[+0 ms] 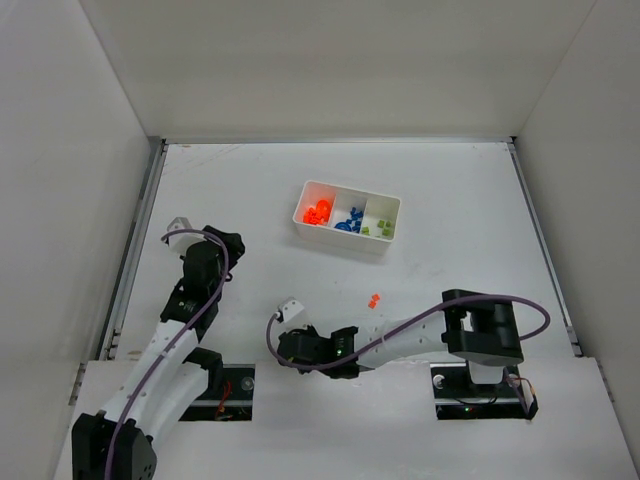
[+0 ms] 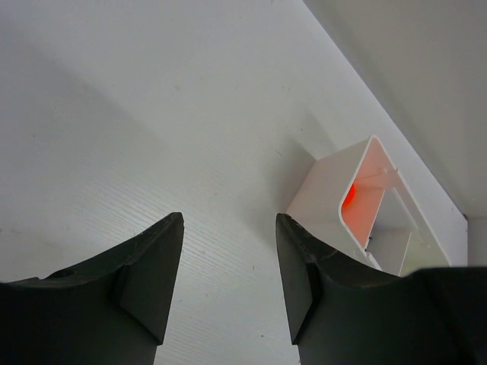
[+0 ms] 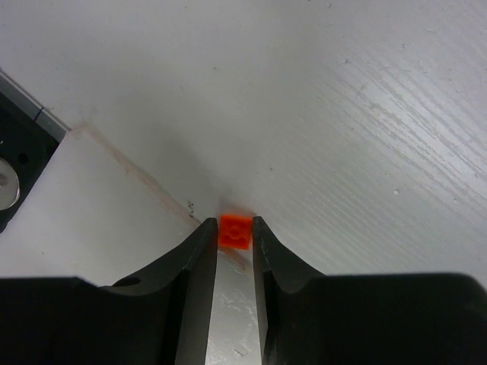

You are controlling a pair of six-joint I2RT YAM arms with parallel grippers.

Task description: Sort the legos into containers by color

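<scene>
The white tray (image 1: 340, 240) sits at the table's middle back, its three containers holding orange-red (image 1: 317, 212), blue (image 1: 349, 220) and yellow-green legos (image 1: 378, 226). Two small orange-red legos (image 1: 374, 298) lie loose in front of it. My right gripper (image 1: 283, 358) reaches left along the near edge. In the right wrist view this gripper (image 3: 233, 222) is shut on a small orange-red lego (image 3: 235, 232) at its fingertips, just above the table by the board edge. My left gripper (image 2: 228, 220) stands open with nothing in it, left of the tray (image 2: 327, 198).
A raised white board (image 1: 350, 420) runs along the near edge, its lip (image 3: 114, 182) right beside the held lego. White walls enclose the table at left, back and right. The arm bases (image 1: 480, 395) sit in cut-outs of the board.
</scene>
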